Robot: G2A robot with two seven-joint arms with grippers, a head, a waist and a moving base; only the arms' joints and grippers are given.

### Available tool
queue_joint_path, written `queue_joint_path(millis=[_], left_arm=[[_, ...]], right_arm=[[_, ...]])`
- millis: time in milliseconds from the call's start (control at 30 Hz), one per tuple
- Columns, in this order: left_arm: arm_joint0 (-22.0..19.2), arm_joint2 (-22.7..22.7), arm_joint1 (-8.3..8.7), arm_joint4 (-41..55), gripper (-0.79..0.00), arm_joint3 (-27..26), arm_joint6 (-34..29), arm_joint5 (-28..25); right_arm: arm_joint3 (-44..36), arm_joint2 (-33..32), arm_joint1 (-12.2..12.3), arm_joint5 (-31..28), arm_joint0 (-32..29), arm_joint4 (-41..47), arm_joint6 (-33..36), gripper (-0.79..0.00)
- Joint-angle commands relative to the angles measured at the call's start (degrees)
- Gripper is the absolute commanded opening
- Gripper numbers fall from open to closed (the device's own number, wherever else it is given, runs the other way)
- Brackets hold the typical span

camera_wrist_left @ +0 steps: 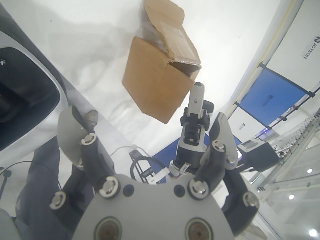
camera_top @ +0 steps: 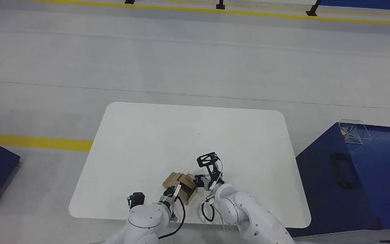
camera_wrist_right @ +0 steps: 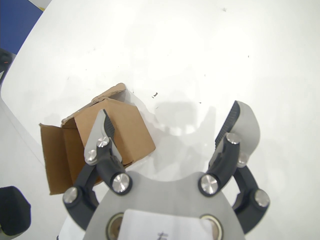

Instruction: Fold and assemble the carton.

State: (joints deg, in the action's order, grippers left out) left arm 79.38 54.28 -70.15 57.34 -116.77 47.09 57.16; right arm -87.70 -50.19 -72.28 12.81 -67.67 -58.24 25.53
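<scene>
A small brown carton [camera_top: 180,182] lies on its side near the front edge of the white table [camera_top: 183,134], partly formed, with its end flaps hanging open. In the left wrist view the carton [camera_wrist_left: 157,88] lies just beyond my left gripper [camera_wrist_left: 147,126], which is open and holds nothing. My right gripper [camera_wrist_right: 172,123] is open too. One of its fingers [camera_wrist_right: 105,123] rests against the carton [camera_wrist_right: 125,128] and the other stands over bare table. That finger [camera_wrist_left: 197,96] meets the carton's open corner in the left wrist view. The right gripper [camera_top: 208,163] sits right of the carton.
A blue cabinet [camera_top: 341,177] stands off the table's right side with a clear container [camera_top: 353,129] on top. Another blue object [camera_top: 6,165] is off the left side. The table's front edge is close to the carton.
</scene>
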Motion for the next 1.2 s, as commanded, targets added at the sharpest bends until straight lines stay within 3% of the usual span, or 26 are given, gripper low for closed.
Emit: queue_joint_path(millis=[0,433,700,867,1000,1167], left_arm=[[1.17,-0.46,0.22,-1.94,0.0,0.41,-0.81,0.84],[-6.72,-5.15,-2.21,1.6,0.0,13.22,-0.8,0.84],[-8.33,-5.18,-3.75,2.21,0.0,15.91,-0.3,0.34],[-7.81,-4.37,-4.34,2.91,0.0,14.36,0.08,-0.05],[-6.77,-3.1,-5.09,5.03,0.0,10.26,3.6,-3.58],[-3.06,-1.07,-5.18,2.01,0.0,2.16,5.09,-12.66]], right_arm=[[-0.08,-0.22,-0.07,-0.07,-0.16,0.01,-0.04,0.0],[-0.78,-0.74,-0.31,-3.34,-1.46,-2.85,0.64,0.0],[0.56,-0.96,-0.82,-1.46,-1.05,-4.84,0.86,0.0],[-1.24,-3.16,-1.12,-0.58,-1.88,-1.32,-1.92,0.0],[-4.88,-7.54,-0.23,-3.47,-4.59,0.29,-1.72,0.0],[-8.47,-12.58,1.59,-7.74,-9.12,-4.8,4.43,0.0]])
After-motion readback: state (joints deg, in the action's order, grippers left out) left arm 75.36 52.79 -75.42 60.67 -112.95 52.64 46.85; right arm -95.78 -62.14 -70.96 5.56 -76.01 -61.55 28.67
